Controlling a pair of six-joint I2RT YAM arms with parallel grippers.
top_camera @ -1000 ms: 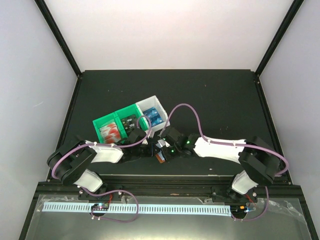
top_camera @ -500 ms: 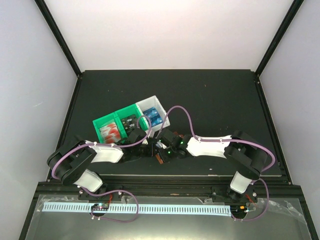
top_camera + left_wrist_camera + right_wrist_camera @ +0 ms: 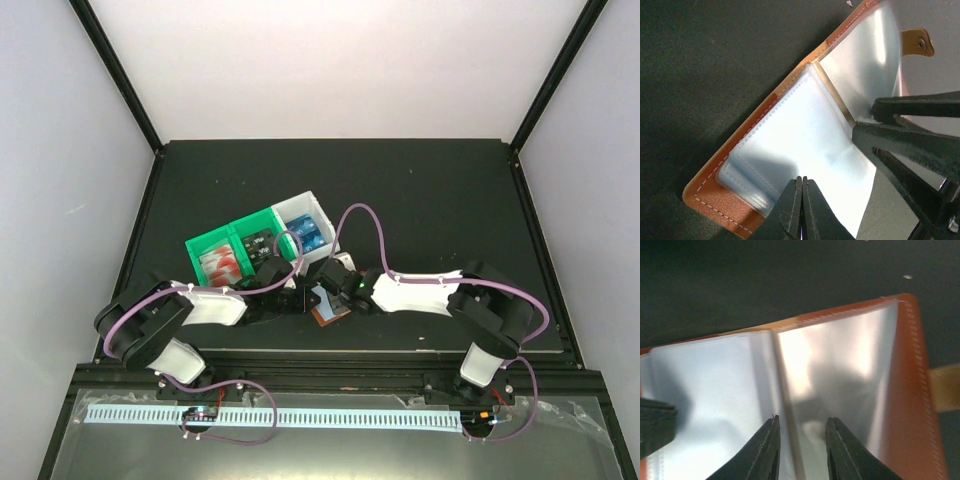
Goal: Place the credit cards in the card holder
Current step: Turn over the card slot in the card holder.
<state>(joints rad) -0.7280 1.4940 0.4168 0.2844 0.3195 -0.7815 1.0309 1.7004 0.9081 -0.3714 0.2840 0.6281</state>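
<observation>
The brown card holder [image 3: 330,308] lies open near the table's front edge, its clear inner pockets [image 3: 805,130] facing up. My left gripper [image 3: 802,184] is shut, and its tips rest on the left-hand clear pocket with nothing visible between them. My right gripper [image 3: 802,426] is open, its fingers straddling the fold between the pockets, beside the brown cover [image 3: 910,365]. In the top view the left gripper [image 3: 303,300] and the right gripper [image 3: 331,288] meet over the holder. The credit cards stand in the tray: red-and-white [image 3: 222,262], black [image 3: 258,245], blue [image 3: 305,232].
The green-and-white three-compartment tray [image 3: 284,209] sits just behind the grippers. The holder's snap tab [image 3: 917,42] sticks out on the far side. Black frame rails [image 3: 540,235] border the dark table.
My right gripper has opened and its arm has folded in towards the centre. The card holder now lies more open, showing its pale pocket. The left arm has not moved.
</observation>
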